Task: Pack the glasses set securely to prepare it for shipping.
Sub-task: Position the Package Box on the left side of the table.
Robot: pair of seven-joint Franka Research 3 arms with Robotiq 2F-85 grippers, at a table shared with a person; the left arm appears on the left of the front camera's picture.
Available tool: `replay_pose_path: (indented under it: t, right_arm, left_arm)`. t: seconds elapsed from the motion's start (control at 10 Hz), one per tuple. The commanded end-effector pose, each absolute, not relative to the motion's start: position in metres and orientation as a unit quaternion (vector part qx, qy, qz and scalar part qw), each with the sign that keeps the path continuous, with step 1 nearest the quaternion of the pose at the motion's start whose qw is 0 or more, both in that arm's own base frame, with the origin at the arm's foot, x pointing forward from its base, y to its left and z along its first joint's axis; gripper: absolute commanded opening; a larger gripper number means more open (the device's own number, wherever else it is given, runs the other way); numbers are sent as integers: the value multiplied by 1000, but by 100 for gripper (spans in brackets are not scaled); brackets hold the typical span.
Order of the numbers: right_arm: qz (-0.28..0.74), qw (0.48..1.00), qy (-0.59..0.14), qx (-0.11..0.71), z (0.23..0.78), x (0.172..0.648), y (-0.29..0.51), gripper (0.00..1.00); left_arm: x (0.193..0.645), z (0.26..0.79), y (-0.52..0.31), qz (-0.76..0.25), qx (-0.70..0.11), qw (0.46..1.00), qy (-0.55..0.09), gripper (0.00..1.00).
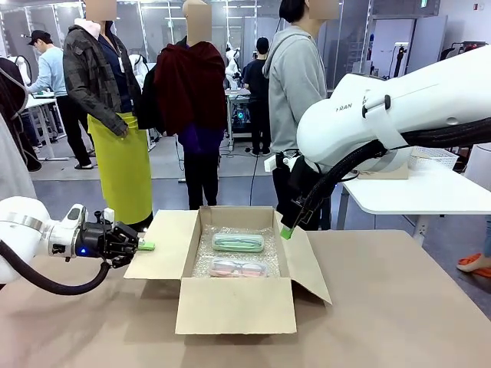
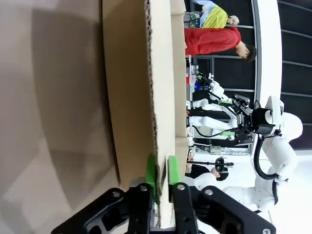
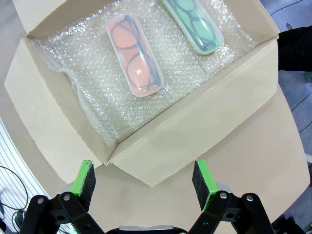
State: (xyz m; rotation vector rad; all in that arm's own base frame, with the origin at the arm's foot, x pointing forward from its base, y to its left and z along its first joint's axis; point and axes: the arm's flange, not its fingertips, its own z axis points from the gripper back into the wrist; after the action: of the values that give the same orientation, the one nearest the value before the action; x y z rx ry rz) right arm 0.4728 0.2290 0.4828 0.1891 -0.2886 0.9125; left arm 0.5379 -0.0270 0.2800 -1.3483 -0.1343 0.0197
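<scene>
Both cases boxed, left flap pinched

Now the mint-green case point(image 1: 238, 242) and pink-tinted case point(image 1: 238, 267) lie apart on bubble wrap point(image 3: 97, 92) inside the cardboard box point(image 1: 235, 307). Left gripper point(image 2: 162, 181) clamps the left flap point(image 1: 165, 244); right gripper point(image 3: 145, 181) hangs spread above the right flap point(image 3: 204, 122).

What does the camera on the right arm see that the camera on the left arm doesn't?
Right wrist view alone: the inside of the cardboard box, lined with bubble wrap, where the pink-tinted case and the mint-green case lie side by side, glasses visible inside each. The right claw hangs open above the box's right flap.

Left wrist view alone: the left claw pinching the edge of the left flap, seen edge-on, with people and other robots beyond.

Both: the box and the brown table.
</scene>
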Motion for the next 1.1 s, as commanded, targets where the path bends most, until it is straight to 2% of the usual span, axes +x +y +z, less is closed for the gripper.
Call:
replay_pose_path:
  t: [0.0, 0.3, 0.4, 0.8, 0.9, 1.0]
  right_arm:
    - [438, 885, -134, 85, 483, 471, 229, 100]
    - [438, 885, -134, 85, 483, 471, 229, 100]
    - [438, 885, -134, 85, 483, 471, 229, 100]
    - [438, 885, -134, 85, 483, 471, 229, 100]
    - [438, 885, -134, 85, 483, 471, 229, 100]
    - [438, 885, -134, 85, 483, 471, 229, 100]
  left_arm:
    - [531, 284, -31, -4, -637, 768, -72, 0]
    - [534, 282, -40, -27, -635, 771, -42, 0]
    - [537, 285, -31, 2, -629, 775, -60, 0]
    - [537, 285, -31, 2, -629, 775, -60, 0]
    - [537, 285, -32, 0, -629, 775, -57, 3]
    - [542, 291, -7, -3, -642, 765, -45, 3]
